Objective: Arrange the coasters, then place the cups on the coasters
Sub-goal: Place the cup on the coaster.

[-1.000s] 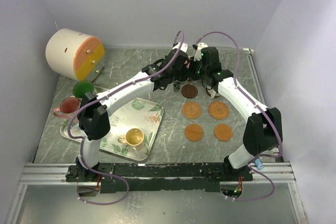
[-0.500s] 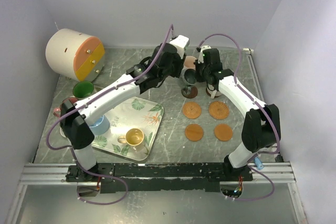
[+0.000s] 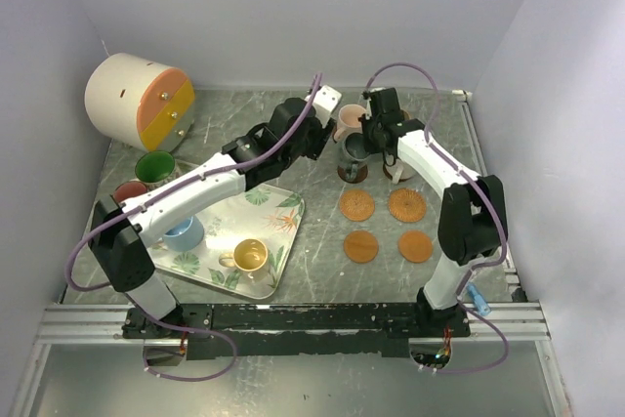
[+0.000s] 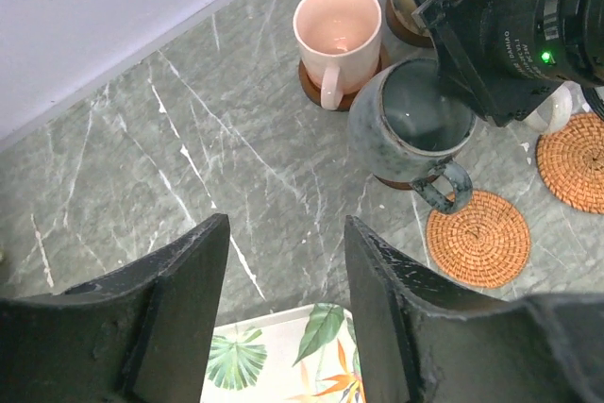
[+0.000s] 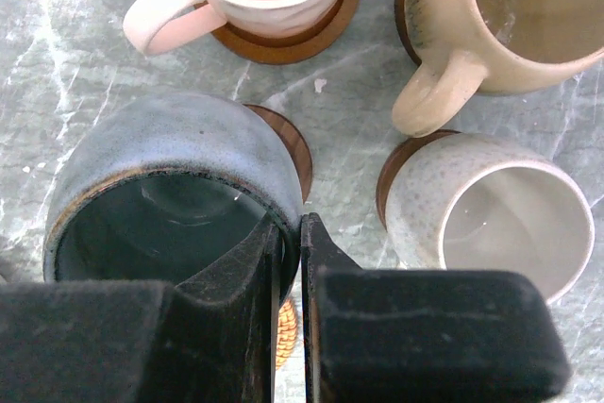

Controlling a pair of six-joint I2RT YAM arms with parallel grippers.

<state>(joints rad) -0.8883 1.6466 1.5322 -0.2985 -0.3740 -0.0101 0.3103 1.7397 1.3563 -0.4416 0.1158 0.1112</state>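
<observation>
Nearer than the dark grey cup and to its left, the glossy leaf-print tray carries the yellow cup and the light blue cup, and just nearer than it four round woven orange-tan coasters lie on the marbled grey bench. The dark grey cup, glazed and round-bellied, hangs tilted just above a smooth dark brown coaster; the right end effector is clenched on its rim, one finger inside and one outside, while the left end effector, on a far-stretched arm, hovers released to its near left, fingers wide apart. Just beyond it stand the pink cup and the tan cup, and at its right the speckled cream cup.
</observation>
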